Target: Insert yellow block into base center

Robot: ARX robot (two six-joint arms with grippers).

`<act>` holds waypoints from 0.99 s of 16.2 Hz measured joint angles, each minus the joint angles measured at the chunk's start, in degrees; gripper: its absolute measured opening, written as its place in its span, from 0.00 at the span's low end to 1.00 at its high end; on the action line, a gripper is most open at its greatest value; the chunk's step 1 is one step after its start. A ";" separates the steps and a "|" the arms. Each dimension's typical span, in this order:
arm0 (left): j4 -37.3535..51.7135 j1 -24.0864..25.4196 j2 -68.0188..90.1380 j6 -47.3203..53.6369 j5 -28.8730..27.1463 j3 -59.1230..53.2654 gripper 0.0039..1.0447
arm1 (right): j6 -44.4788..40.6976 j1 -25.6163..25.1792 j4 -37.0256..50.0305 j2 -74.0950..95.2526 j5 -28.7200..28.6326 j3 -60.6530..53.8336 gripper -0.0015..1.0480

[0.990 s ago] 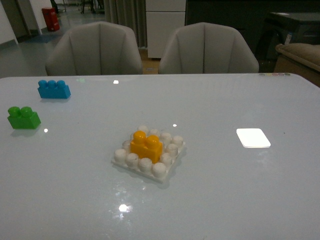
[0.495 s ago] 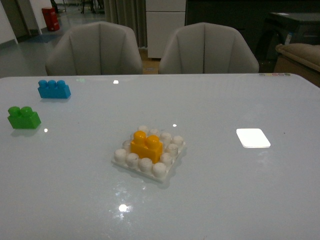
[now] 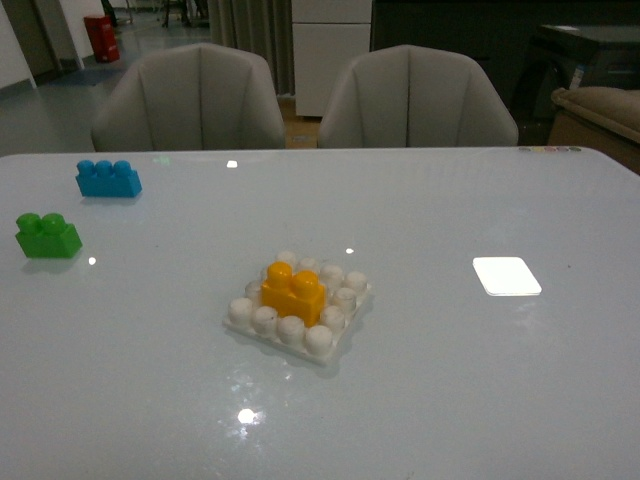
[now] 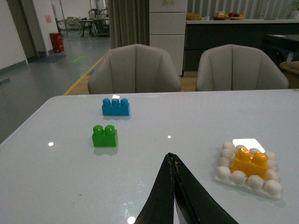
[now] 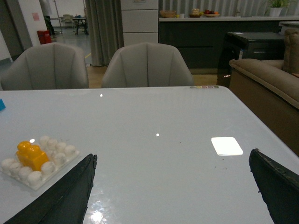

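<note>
Fingers of the left gripper [image 4: 174, 186] press together, empty; the right gripper [image 5: 173, 186] is spread wide. With the yellow block [image 3: 293, 290] centred on the base [image 3: 240, 325], any careless sweep could knock it loose.

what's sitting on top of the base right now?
The yellow block sits on the base, over its middle, ringed by white studs on all sides. The studs directly under the block are covered, so how fully it is pressed in cannot be seen.

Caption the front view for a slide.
Small orange-yellow plastic two-stud brick seated at the centre of the flat white studded square plate; neither end effector in view.
</note>
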 joint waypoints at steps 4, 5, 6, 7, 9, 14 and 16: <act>-4.76 0.00 -4.50 0.00 0.00 -0.02 0.01 | 0.00 0.00 0.00 0.00 0.00 0.00 0.94; -5.73 0.00 -5.40 0.00 0.00 0.00 0.01 | 0.00 0.00 0.00 0.00 0.00 0.00 0.94; -7.78 0.00 -6.88 0.00 0.00 0.02 0.01 | 0.00 0.00 0.00 0.00 0.00 0.00 0.94; -16.48 0.00 -13.11 0.00 0.09 0.00 0.01 | 0.00 0.00 -0.02 0.00 0.00 0.00 0.94; -16.57 0.00 -15.19 0.02 0.07 0.02 0.01 | 0.00 0.00 0.04 0.00 0.00 0.00 0.94; -16.17 0.00 -15.19 0.00 0.00 0.02 0.01 | 0.00 0.00 0.00 0.00 0.00 0.00 0.94; -16.17 0.00 -15.19 0.00 0.00 0.02 0.09 | 0.00 0.00 0.00 0.00 0.00 0.00 0.94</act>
